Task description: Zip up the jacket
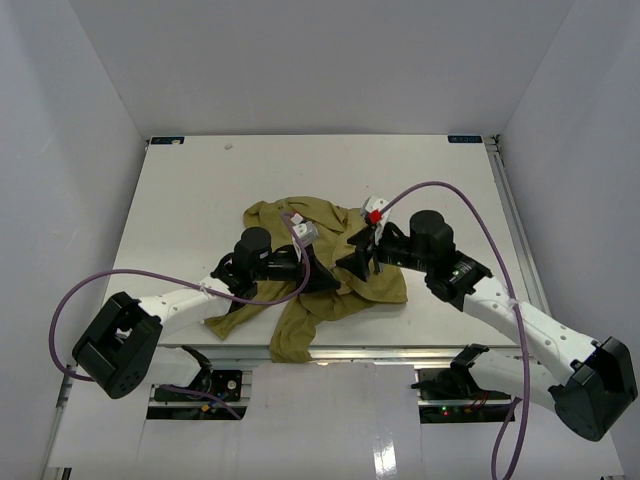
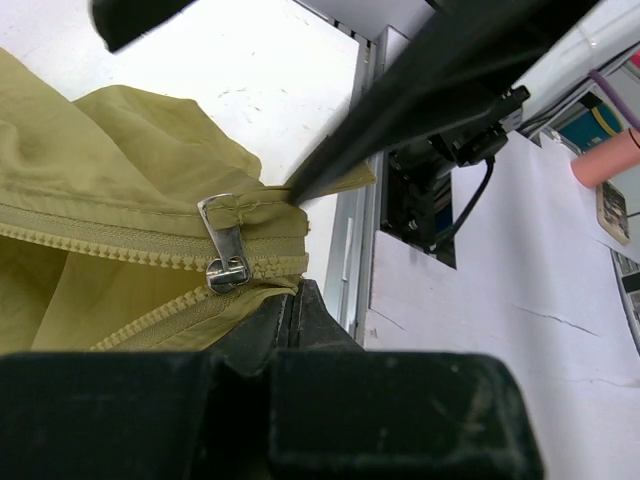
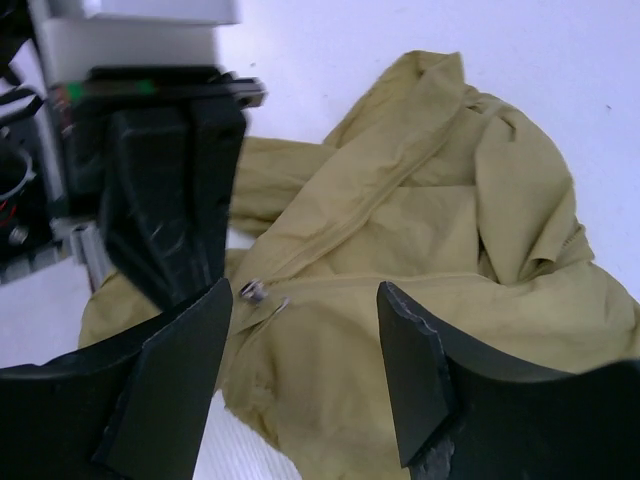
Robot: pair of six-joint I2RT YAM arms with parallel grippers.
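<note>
- While both arms reach in from the near edge, the jacket [image 1: 280,215] lies crumpled at the middle of the counter [image 1: 200,180], closer to the near edge than to the far one. One fold of it drapes over the near edge.
- Left gripper [image 1: 318,268]: it sits high over the middle of the garment. In its wrist view the left gripper [image 2: 295,240] is clamped on the jacket [image 2: 120,150], one dark finger above and one below the cloth at the end of the zip.
- Zipper slider [image 2: 228,272]: a silver piece just beside the pinched spot, with its pull tab [image 2: 222,228] lying flat against the cloth. Two rows of olive teeth run away from it toward the left of that view, parting as they go.
- Right gripper [image 1: 362,258]: it stands close to the left one, above the garment's middle. In its wrist view the right gripper [image 3: 300,300] has its jaws wide apart and holds nothing, and the jacket [image 3: 430,200] spreads beneath them.
- The zipper slider [image 3: 252,291] shows in that same view as a small silver glint between the two spread fingers, nearer the left-hand one.
- Purple cable [image 1: 470,205]: it loops from the right arm out over the counter's right half.
</note>
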